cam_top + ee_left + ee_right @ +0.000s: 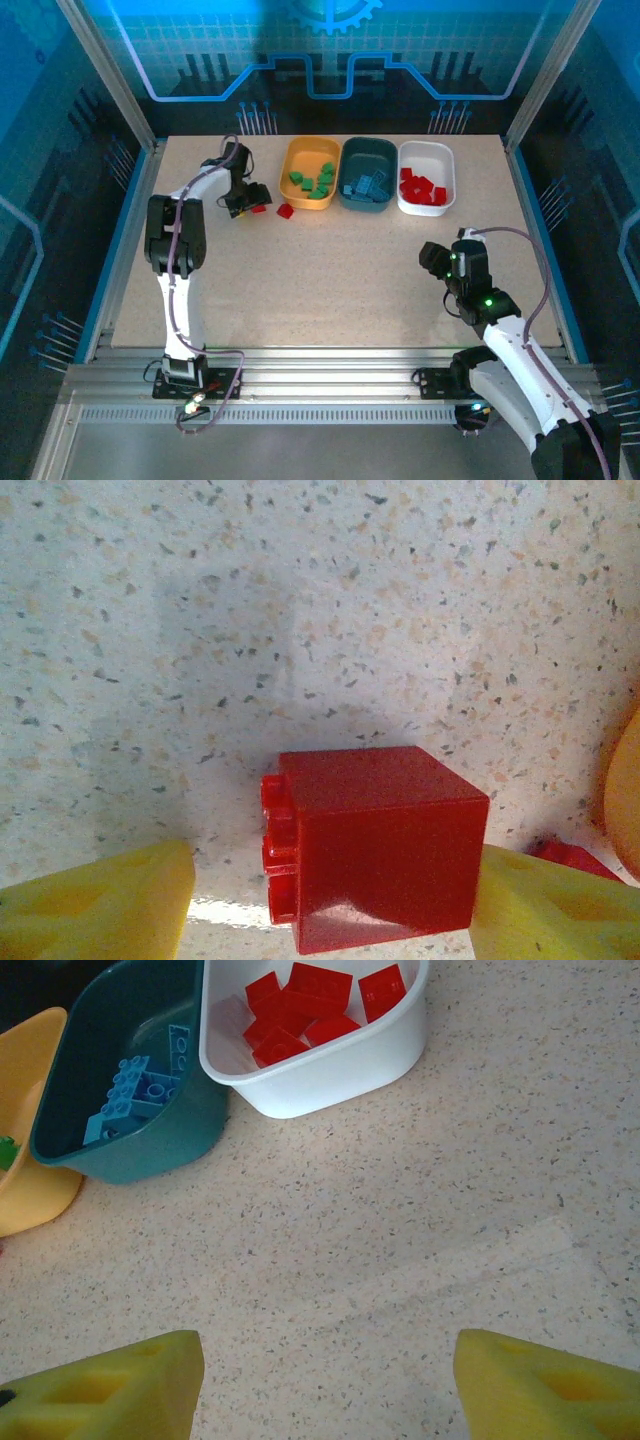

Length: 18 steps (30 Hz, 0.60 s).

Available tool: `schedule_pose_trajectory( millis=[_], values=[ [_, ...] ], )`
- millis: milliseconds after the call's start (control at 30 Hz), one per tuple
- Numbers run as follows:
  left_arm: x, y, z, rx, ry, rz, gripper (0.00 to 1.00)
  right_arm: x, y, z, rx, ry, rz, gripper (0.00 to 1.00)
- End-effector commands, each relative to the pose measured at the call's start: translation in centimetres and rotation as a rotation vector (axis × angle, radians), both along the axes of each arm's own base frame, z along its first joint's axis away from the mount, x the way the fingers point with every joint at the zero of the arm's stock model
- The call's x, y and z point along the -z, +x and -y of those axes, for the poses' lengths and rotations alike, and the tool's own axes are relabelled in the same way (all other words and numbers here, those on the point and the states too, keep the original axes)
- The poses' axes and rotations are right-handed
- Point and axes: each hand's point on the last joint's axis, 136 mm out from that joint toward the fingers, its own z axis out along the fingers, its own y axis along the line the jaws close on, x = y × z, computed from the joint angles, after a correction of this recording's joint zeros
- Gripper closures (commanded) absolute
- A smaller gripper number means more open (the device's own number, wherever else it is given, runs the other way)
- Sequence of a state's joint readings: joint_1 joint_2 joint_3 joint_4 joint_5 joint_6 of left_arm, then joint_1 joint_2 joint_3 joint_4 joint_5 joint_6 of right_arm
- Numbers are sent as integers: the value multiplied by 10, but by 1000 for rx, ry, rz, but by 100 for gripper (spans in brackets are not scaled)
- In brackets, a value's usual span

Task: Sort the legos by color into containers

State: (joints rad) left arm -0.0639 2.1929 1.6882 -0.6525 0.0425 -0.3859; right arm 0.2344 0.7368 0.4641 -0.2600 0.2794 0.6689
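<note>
Red brick (375,845) on its side on worktop (300,600), just left of yellow bin (312,140), studs sideways | left claw (335,880) straddles it, jaws apart, gap on stud side, no grip | right claw (328,1360) wide, empty, well right of yellow bin | nearer arm: left

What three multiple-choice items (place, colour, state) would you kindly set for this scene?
1. Where do the two unsorted red bricks lie? A left of the orange-yellow bin; B right of the bins; C behind the bins.
2. What colour are the bricks in the teal bin? A red; B blue; C green.
3. How do the right jaws stand? A shut on a brick; B open, empty; C shut, empty.
Key: 1A, both sit left of it; 2B, blue bricks lie inside; 3B, bare table between spread fingers.
</note>
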Motion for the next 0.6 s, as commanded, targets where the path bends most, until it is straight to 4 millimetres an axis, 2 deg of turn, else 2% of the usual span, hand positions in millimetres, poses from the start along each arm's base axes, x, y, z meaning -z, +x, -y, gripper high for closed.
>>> schedule_pose_trajectory(
  millis=[0,233,567],
  values=[
    [-7,7,4,10,-29,11,29,-6,4,2,3,-11,29,32],
    [-3,11,5,11,-32,-3,46,-7,4,2,8,-10,31,31],
    [5,6,1,7,-8,-41,47,-8,3,0,1,-7,33,31]
  ],
)
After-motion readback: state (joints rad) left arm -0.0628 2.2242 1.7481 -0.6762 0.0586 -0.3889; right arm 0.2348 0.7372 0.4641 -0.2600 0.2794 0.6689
